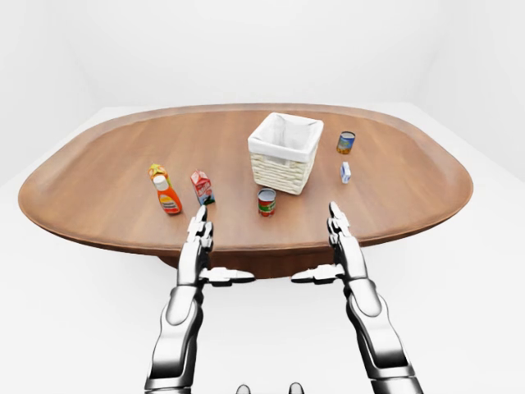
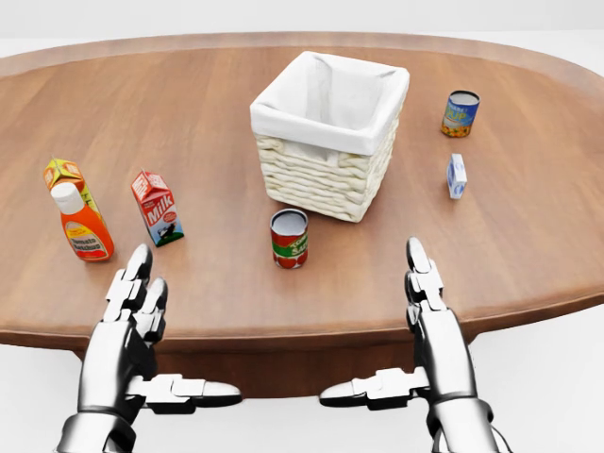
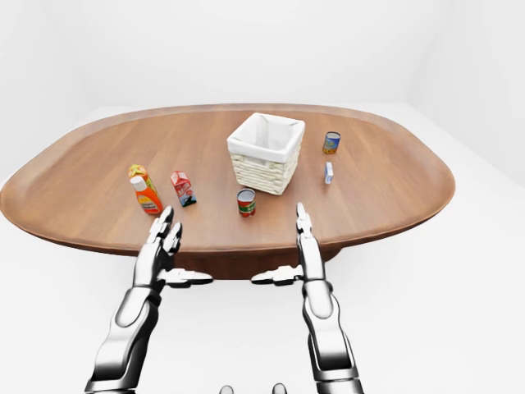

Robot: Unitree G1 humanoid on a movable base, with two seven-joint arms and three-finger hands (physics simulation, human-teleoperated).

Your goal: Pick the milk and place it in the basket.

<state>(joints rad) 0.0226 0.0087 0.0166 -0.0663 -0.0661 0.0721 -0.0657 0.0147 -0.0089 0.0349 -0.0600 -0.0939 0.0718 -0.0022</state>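
Note:
A red and white milk carton (image 2: 158, 208) stands upright on the oval wooden table (image 2: 208, 123), left of the white-lined wicker basket (image 2: 329, 135). My left hand (image 2: 142, 330) hovers open at the table's near edge, just below the carton and apart from it. My right hand (image 2: 420, 326) is open too, fingers straight, below and right of a red can (image 2: 289, 238). Neither hand holds anything. The basket looks empty inside.
An orange sauce bottle (image 2: 81, 224) and a yellow-orange carton (image 2: 64, 176) stand left of the milk. A blue-yellow can (image 2: 460, 113) and a small blue-white carton (image 2: 456, 176) sit right of the basket. White floor surrounds the table.

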